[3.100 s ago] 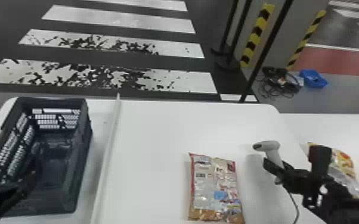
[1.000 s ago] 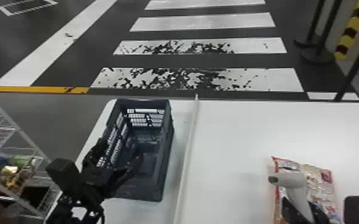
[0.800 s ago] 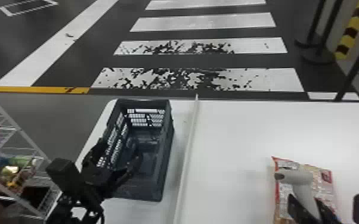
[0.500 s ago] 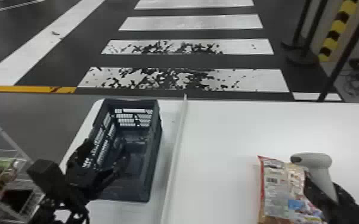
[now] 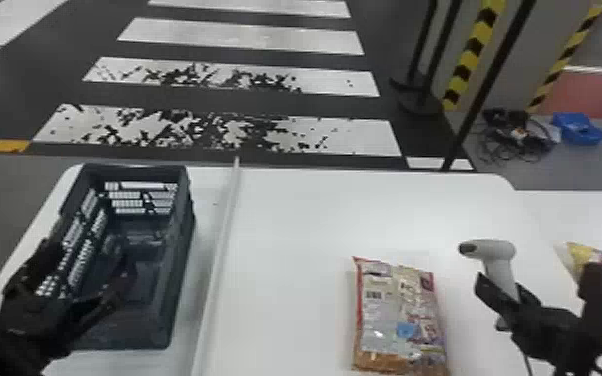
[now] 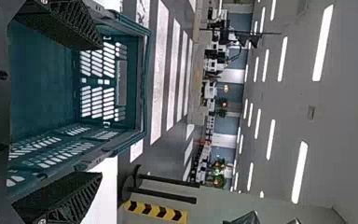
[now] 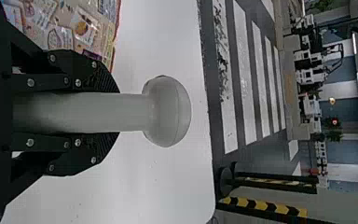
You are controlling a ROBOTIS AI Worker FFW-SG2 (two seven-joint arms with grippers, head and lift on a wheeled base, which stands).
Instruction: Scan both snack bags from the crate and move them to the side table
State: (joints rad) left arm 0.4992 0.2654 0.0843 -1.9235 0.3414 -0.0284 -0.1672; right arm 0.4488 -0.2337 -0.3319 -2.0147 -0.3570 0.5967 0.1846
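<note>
Right gripper [image 7: 115, 113] clamped on scanner [image 5: 496, 251], 2 o'clock of bag [image 5: 401, 320]; bag flat on table [image 5: 290, 240], head view's 5 o'clock. Other bag [image 5: 596, 254], 3. Scanner nose points 9 o'clock, might overshoot barcode [image 5: 373, 294]. Left gripper [image 6: 94, 111] spread wide, empty, at crate [image 5: 177, 260], 8.

Looks like an indoor test hall or lab — painted with a crosswalk [image 5: 245, 37], lit by ceiling lights [image 6: 323, 42], marked with hazard tape [image 5: 475, 47].
</note>
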